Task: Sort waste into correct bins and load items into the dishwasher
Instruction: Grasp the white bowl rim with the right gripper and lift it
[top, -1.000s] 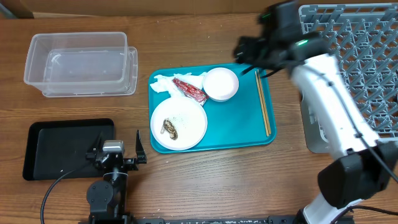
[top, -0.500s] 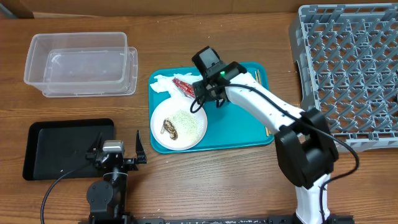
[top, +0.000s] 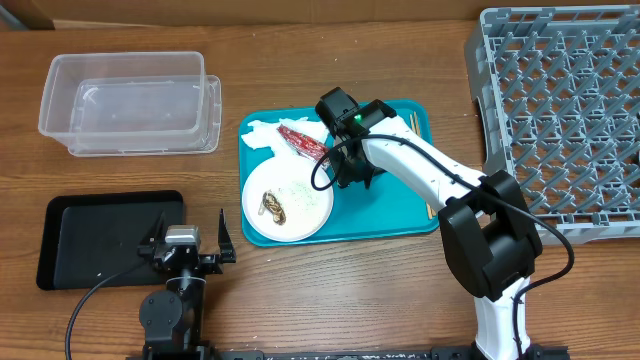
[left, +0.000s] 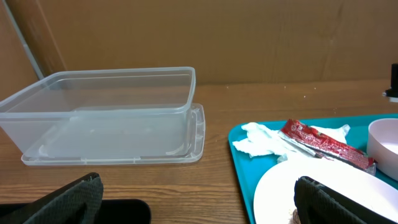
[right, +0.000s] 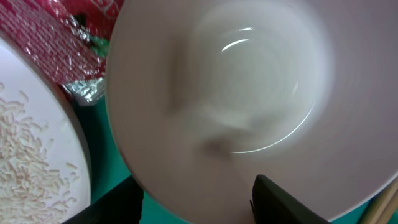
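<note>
On the teal tray (top: 385, 205) lie a white plate (top: 300, 205) with a brown food scrap (top: 272, 207) and rice grains, a red wrapper (top: 302, 142), a white napkin (top: 260, 133) and chopsticks (top: 431, 205). My right gripper (top: 352, 172) is open low over a white bowl (right: 236, 93); one finger is inside the rim and one outside (right: 199, 205). The arm hides the bowl from overhead. My left gripper (top: 190, 247) is open and empty near the table's front edge (left: 199, 208). No cup or second bowl shows.
The clear plastic tub (top: 130, 105) stands at the back left, also in the left wrist view (left: 106, 112). The black tray (top: 100, 235) lies front left beside my left gripper. The grey dish rack (top: 565, 110) fills the right side.
My right arm has swung from beside the dish rack down to the teal tray and lowered onto the bowl. The left arm has not moved.
</note>
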